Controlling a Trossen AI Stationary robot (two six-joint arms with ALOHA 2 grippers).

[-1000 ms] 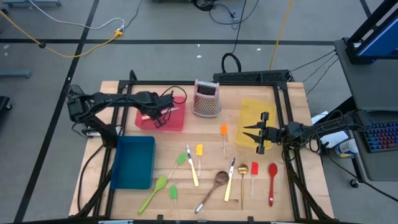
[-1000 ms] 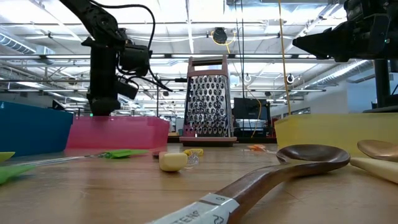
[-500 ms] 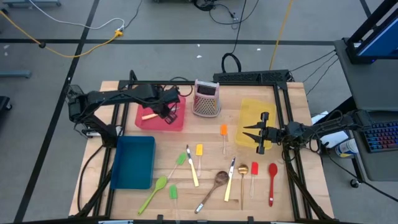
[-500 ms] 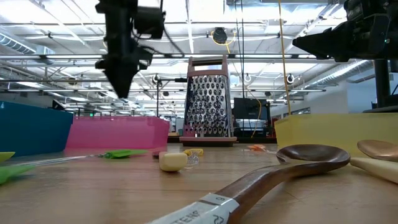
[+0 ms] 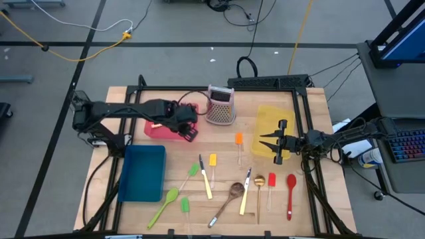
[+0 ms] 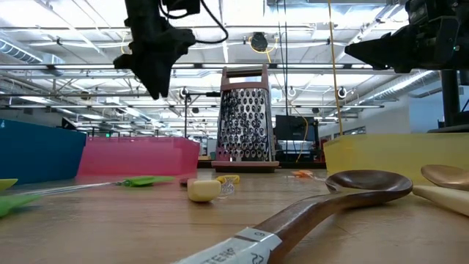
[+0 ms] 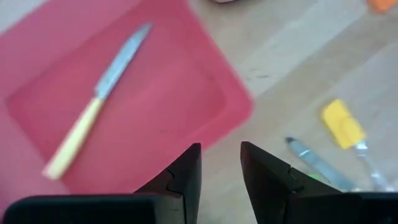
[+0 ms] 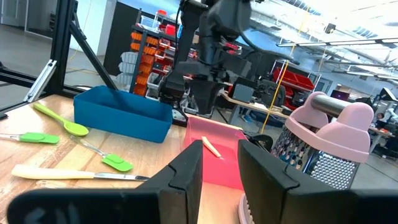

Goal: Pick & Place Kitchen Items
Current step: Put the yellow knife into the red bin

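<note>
Left claw (image 5: 189, 130): hovering at the pink tray's (image 5: 154, 131) near corner, toward the grater (image 5: 221, 105), raised clear of the tabletop (image 5: 305, 199) in the low view. Fingers a small gap apart, nothing between them (left wrist view).

One cream-handled knife (image 7: 93, 104) lies flat inside the pink tray, diagonal, blade toward the far side. Judged as the one item sorted so far.

Right claw (image 5: 275, 143): parked over the yellow tray (image 5: 267, 119), fingers slightly apart, empty. Arm waiting. Yellow tray looks empty as far as it shows; blue tray (image 5: 142, 174) also holds nothing visible.

Left on the tabletop:
- orange spatula (image 5: 239, 139), yellow spatula (image 5: 212, 160)
- green spatula (image 5: 193, 170), second knife (image 5: 206, 180) beside it
- green spoon (image 5: 165, 202), small green spatula (image 5: 185, 205)
- wooden spoon (image 5: 229, 198), third knife (image 5: 244, 198)
- gold spoon (image 5: 259, 182), red spatula (image 5: 271, 180), red spoon (image 5: 291, 189)

Progress: early. One in, eleven loose. Nearest to the left claw are the yellow spatula and the green spatula with the knife, so one of these is the likely next pick.
</note>
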